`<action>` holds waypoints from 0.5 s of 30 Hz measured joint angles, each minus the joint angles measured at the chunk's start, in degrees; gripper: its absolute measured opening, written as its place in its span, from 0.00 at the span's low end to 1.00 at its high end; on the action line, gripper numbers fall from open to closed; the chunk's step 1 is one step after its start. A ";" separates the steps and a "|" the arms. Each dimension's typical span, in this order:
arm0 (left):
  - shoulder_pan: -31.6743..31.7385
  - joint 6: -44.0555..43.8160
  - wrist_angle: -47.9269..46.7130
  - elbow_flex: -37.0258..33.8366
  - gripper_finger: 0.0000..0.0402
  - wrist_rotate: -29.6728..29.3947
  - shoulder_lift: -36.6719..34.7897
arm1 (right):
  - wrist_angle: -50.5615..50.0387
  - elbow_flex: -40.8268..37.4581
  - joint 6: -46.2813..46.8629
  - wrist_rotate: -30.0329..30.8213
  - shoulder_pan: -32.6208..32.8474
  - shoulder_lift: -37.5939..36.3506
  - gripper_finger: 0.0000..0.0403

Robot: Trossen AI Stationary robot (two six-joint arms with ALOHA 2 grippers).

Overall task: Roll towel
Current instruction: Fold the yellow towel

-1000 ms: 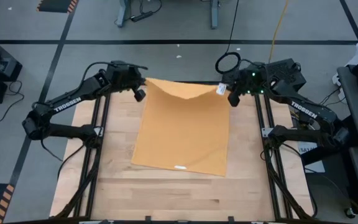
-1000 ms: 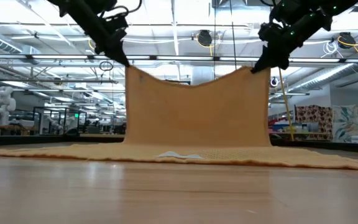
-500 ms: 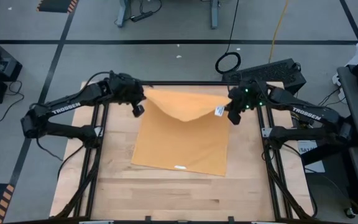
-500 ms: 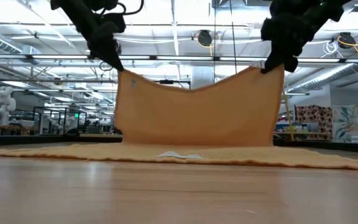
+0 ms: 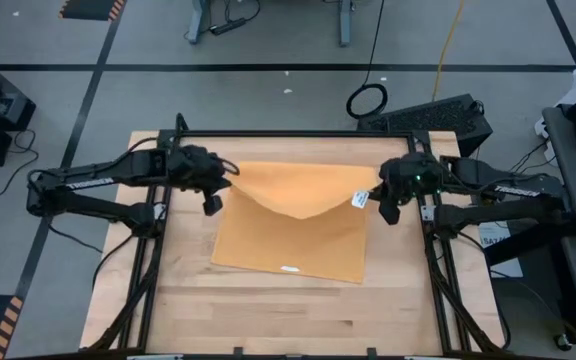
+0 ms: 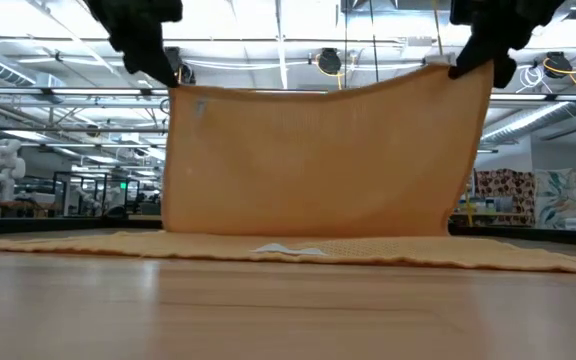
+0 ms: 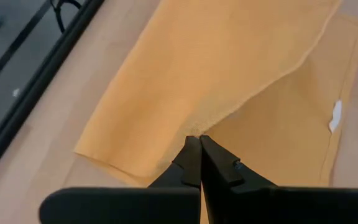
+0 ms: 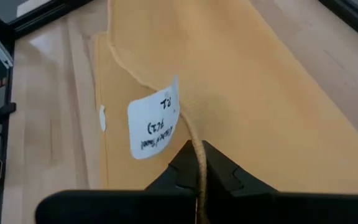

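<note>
High view: the mustard-yellow soft cloth towel (image 5: 293, 225) lies in the middle of the pale wooden tabletop (image 5: 268, 310), its far edge lifted off the surface and sagging between two held corners while its near half rests flat. The left gripper (image 5: 230, 172) is clamped shut on the far left corner, and the right gripper (image 5: 373, 195) is clamped shut on the far right corner, beside a white printed label (image 5: 360, 199). The low view shows what the overhead camera cannot: the raised portion hangs as an upright sheet (image 6: 313, 160) above the flat portion, with both grippers (image 6: 173, 82) (image 6: 455, 68) at its upper corners. The left wrist view shows the dark fingertips (image 7: 194, 149) pinched together on the cloth edge (image 7: 229, 74); the right wrist view shows the fingertips (image 8: 197, 163) closed on the hem just beside the label (image 8: 154, 118). Compared with one second ago, both grippers have moved toward the near side of the table, carrying the lifted edge over the flat portion, and the hanging sheet appears wider in the low view. Beyond the table are a grey floor marked with black tape lines (image 5: 268, 68) and a large hall with ceiling lights (image 6: 288, 45).
</note>
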 joint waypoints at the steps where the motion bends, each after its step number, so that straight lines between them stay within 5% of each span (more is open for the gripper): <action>1: -0.81 -0.65 -0.49 -0.02 0.00 -1.07 -0.76 | -0.18 0.00 1.13 1.56 1.55 0.01 0.00; 8: -3.51 -2.54 -2.22 -0.01 0.00 -10.29 -5.42 | -0.17 0.00 8.67 7.70 11.25 2.42 0.00; 15: -4.25 -4.55 -4.12 -0.01 0.00 -6.64 -7.27 | -0.08 0.00 16.61 11.37 20.43 5.78 0.00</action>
